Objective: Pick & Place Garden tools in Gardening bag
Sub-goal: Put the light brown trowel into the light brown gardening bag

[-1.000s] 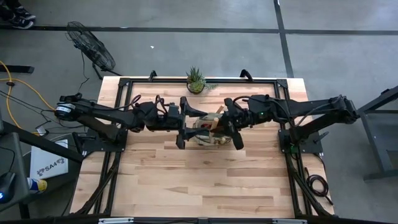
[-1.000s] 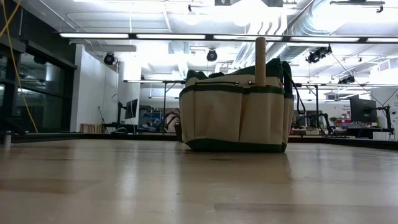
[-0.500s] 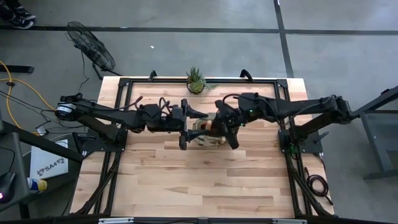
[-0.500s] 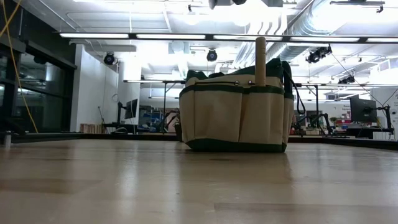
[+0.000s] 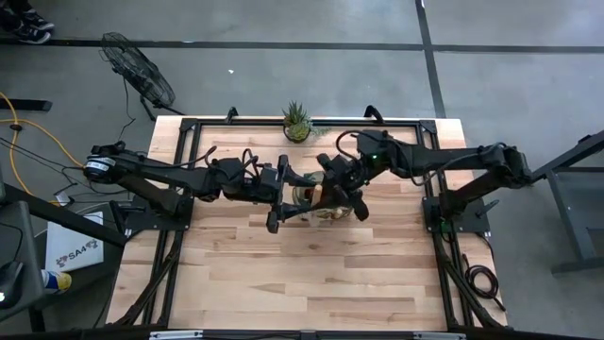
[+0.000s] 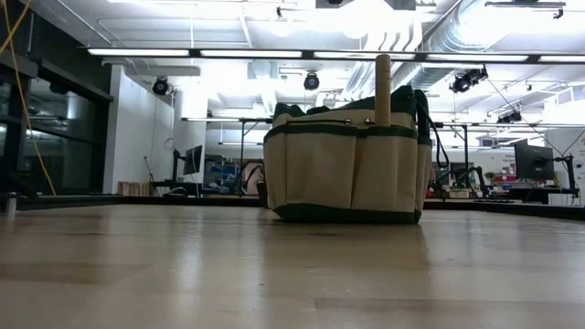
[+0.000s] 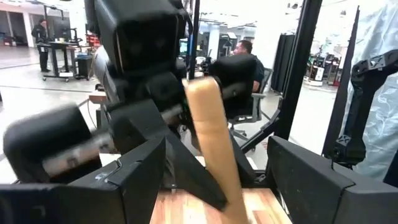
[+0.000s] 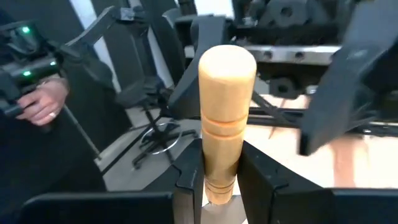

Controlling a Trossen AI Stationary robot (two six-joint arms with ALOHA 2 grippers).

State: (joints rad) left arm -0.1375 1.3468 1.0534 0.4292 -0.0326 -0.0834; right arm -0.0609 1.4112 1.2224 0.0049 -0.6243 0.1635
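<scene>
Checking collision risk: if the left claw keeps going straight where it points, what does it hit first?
Likely the wooden handle standing between its open fingers, with the right claw, shut on that handle, close behind. Depth is uncertain.

The gardening bag sits on the table just below the high view's centre, with the potted plant behind it at the table's upper edge. The left gripper is at the bag's left side and the right gripper at its right. In the low view a wooden handle stands up out of the bag, right of its middle.
</scene>
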